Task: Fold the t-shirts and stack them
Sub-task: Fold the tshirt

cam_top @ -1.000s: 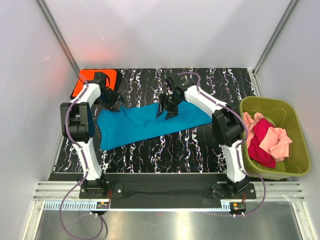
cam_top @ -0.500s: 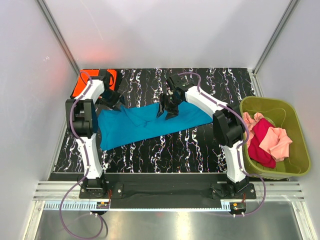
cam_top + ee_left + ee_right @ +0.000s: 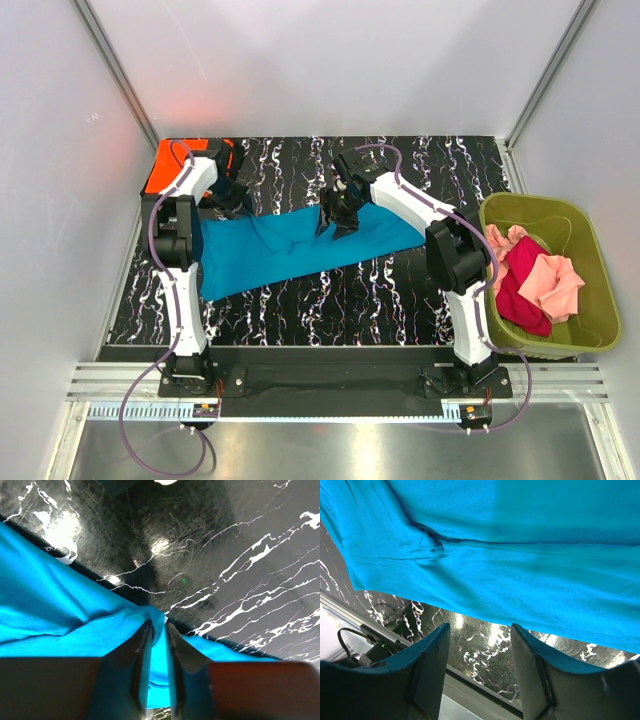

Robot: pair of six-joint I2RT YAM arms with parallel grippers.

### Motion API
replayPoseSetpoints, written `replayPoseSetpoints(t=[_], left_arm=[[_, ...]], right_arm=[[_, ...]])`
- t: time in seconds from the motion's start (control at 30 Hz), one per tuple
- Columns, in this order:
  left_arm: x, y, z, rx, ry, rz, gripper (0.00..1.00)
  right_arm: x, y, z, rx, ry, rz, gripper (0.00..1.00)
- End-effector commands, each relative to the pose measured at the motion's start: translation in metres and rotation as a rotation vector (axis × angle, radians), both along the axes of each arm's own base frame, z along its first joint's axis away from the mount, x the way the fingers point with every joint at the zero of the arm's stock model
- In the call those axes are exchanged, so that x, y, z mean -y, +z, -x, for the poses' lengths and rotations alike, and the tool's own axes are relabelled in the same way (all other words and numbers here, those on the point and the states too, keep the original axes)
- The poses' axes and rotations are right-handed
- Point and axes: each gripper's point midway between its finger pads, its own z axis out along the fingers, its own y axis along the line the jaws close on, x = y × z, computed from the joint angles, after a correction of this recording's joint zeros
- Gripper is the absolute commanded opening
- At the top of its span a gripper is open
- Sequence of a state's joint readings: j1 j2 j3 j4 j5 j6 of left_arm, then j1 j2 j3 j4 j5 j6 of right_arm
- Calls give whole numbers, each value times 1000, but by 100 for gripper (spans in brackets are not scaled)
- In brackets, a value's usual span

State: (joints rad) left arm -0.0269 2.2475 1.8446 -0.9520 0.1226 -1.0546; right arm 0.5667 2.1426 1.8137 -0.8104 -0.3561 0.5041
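Observation:
A teal-blue t-shirt (image 3: 290,250) lies spread across the black marbled table (image 3: 380,290). My left gripper (image 3: 228,193) is at the shirt's far edge, a little right of its far left corner. In the left wrist view its jaws (image 3: 158,625) stand narrow, pinching a raised fold of the teal cloth (image 3: 50,615). My right gripper (image 3: 335,220) hovers over the shirt's far edge near the middle. In the right wrist view it (image 3: 480,630) is open with nothing between the fingers, and the teal cloth (image 3: 520,555) lies beyond them. A folded orange t-shirt (image 3: 170,165) sits in the far left corner.
An olive-green bin (image 3: 530,203) stands at the right edge, holding pink (image 3: 552,282) and magenta-red (image 3: 520,292) shirts. White walls enclose the table on three sides. A metal rail runs along the near edge by the arm bases.
The left gripper has moved down and closed its jaws onto the teal shirt's edge. The right gripper has barely moved and stays open.

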Motion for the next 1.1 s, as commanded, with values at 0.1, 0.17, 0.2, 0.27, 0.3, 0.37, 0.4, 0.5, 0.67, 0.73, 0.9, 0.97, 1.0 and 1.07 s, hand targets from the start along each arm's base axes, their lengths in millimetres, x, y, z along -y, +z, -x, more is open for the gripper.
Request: replayPoseSetpoints(t=[0.1, 0.17, 0.2, 0.27, 0.3, 0.37, 0.4, 0.5, 0.67, 0.73, 0.9, 0.97, 1.0, 1.07], left_arm=[[-12, 23, -7, 58, -26, -81, 10], [-13, 30, -5, 72, -51, -110, 7], [-15, 37, 0, 82, -81, -133, 6], [-20, 42, 7, 86, -126, -180, 5], [-22, 43, 12, 79, -141, -198, 5], [-23, 51, 25, 83, -201, -262, 5], [-24, 52, 31, 77, -219, -287, 5], [-25, 54, 52, 60, -258, -331, 6], [-25, 46, 75, 26, -273, -336, 8], [-25, 43, 81, 13, -277, -336, 8], [-25, 43, 81, 19, -277, -343, 8], [-24, 41, 78, 17, -282, -337, 8], [-24, 42, 77, 19, -284, -336, 8], [-23, 41, 73, 21, -287, -335, 8]], right_arm=[[-1, 21, -10, 56, 14, -18, 58], [-6, 22, -9, 42, 18, -39, 58], [-12, 23, -8, 23, 21, -71, 59], [-21, 25, -8, -3, 27, -117, 59], [-27, 23, -9, -19, 27, -141, 59], [-44, 32, -9, -62, 18, -235, 59], [-51, 31, -9, -79, 17, -266, 59], [-75, 41, -10, -121, 10, -400, 60], [-110, 46, -8, -217, -16, -562, 60], [-124, 40, -2, -244, -12, -570, 58], [-143, 20, 8, -271, -45, -516, 47], [-144, 8, 9, -265, -75, -473, 39], [-144, 4, 8, -263, -85, -463, 37], [-143, -4, 8, -263, -109, -429, 33]])
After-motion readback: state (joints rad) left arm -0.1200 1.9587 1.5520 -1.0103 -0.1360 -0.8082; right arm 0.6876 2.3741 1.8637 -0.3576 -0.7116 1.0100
